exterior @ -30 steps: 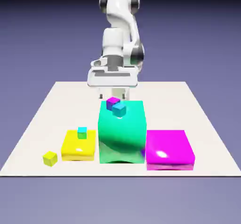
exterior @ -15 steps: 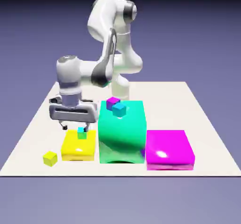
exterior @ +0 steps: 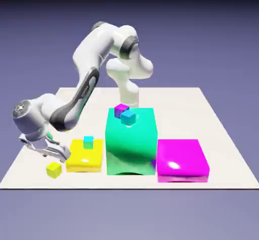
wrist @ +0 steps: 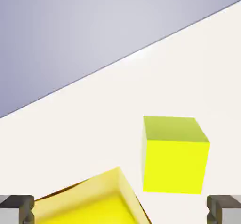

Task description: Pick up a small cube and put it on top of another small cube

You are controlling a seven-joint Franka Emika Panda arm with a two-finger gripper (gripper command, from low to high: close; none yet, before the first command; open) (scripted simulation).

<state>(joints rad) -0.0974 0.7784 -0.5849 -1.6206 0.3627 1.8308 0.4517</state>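
Lime small cube (wrist: pixel 174 154) at lower right of hand view; gripper (exterior: pixel 50 153) wide open, empty.

The white table (exterior: pixel 217 133) is carrying a lime small cube (exterior: pixel 53 170) near its front left corner. Beside it are lying a flat yellow block (exterior: pixel 85 155), a tall green block (exterior: pixel 130 142) and a magenta block (exterior: pixel 182 160), in a row.

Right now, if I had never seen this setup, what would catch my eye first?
Probably the tall teal block in the middle of the table, with two tiny cubes on top, flanked by a flat magenta block and a flat yellow block. Next, the white arm sweeping low toward the exterior view's left, its open gripper just above the tiny lime cube, which sits alone near the table's front corner.
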